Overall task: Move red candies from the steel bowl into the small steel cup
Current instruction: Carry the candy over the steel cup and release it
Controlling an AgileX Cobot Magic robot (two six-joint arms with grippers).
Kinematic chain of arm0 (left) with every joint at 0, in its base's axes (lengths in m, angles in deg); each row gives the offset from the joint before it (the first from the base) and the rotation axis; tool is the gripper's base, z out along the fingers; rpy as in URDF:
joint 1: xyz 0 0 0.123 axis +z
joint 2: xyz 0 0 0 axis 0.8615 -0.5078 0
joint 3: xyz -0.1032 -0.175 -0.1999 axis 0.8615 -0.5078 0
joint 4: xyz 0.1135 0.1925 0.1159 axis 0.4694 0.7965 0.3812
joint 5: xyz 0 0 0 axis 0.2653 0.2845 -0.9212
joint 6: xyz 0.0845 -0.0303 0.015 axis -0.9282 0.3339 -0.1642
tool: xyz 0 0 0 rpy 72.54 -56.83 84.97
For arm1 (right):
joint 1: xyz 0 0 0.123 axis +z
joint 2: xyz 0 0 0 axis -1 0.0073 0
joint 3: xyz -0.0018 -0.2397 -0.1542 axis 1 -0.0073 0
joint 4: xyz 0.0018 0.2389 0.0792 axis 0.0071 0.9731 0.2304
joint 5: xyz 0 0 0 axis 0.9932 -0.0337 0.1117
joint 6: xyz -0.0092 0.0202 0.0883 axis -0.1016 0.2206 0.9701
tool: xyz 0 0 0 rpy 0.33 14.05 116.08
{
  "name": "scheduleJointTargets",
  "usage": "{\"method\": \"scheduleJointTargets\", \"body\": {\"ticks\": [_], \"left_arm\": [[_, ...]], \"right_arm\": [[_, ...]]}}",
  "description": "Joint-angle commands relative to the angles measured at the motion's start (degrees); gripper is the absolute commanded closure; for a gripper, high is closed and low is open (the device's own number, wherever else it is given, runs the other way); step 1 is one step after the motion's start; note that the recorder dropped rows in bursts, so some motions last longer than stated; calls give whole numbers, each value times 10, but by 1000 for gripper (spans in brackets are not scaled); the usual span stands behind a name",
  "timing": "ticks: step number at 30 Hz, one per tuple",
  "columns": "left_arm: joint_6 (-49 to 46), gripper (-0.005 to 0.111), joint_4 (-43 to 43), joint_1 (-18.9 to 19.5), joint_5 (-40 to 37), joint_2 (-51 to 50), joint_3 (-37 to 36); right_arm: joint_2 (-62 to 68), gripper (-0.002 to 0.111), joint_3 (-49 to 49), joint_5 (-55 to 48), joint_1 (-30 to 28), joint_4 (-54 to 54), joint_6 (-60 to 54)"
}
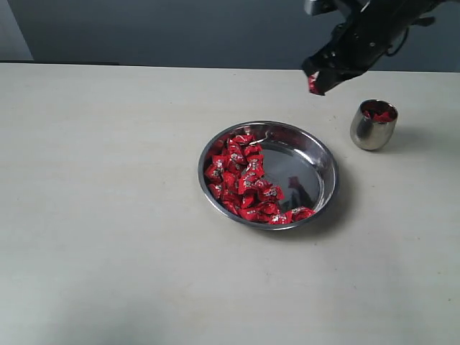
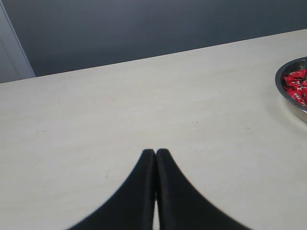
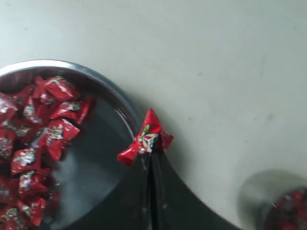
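I hold my right claw clamped on one candy, high enough to clear the bowl beneath it, with the cup nearby on its other side. My left claw rests pressed together, empty.

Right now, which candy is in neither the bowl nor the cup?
The candy pinched by the right gripper, aloft; the rest lie in bowl or cup.

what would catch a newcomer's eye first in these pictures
The heap of red candies piled in the left half of the steel bowl, mid-table, grabs the eye first. Next comes the right gripper, raised above the table near the small steel cup and shut on one candy. The cup, right of the bowl, already holds some red candies.
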Motion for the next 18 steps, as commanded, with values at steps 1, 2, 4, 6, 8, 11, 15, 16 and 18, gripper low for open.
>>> {"method": "scheduleJointTargets", "body": {"ticks": [1, 2, 4, 6, 8, 11, 15, 16, 18], "left_arm": [[3, 106, 0, -6, 2, 2, 1], [3, 106, 0, -6, 2, 2, 1], [3, 106, 0, -6, 2, 2, 1], [3, 106, 0, -6, 2, 2, 1], [3, 106, 0, -6, 2, 2, 1], [3, 106, 0, -6, 2, 2, 1], [3, 106, 0, -6, 2, 2, 1], [3, 106, 0, -6, 2, 2, 1], [3, 106, 0, -6, 2, 2, 1]], "right_arm": [[-13, 109, 0, -16, -60, -33, 38], [-13, 109, 0, -17, -73, -47, 55], [-13, 109, 0, -25, -91, -60, 65], [-13, 109, 0, -33, -100, -64, 69], [-11, 109, 0, -40, -100, -79, 77], [2, 109, 0, -37, -100, -95, 94], [25, 109, 0, -41, -100, -95, 92], [28, 108, 0, -41, -100, -95, 92], [28, 97, 0, -35, -100, -108, 90]]}}
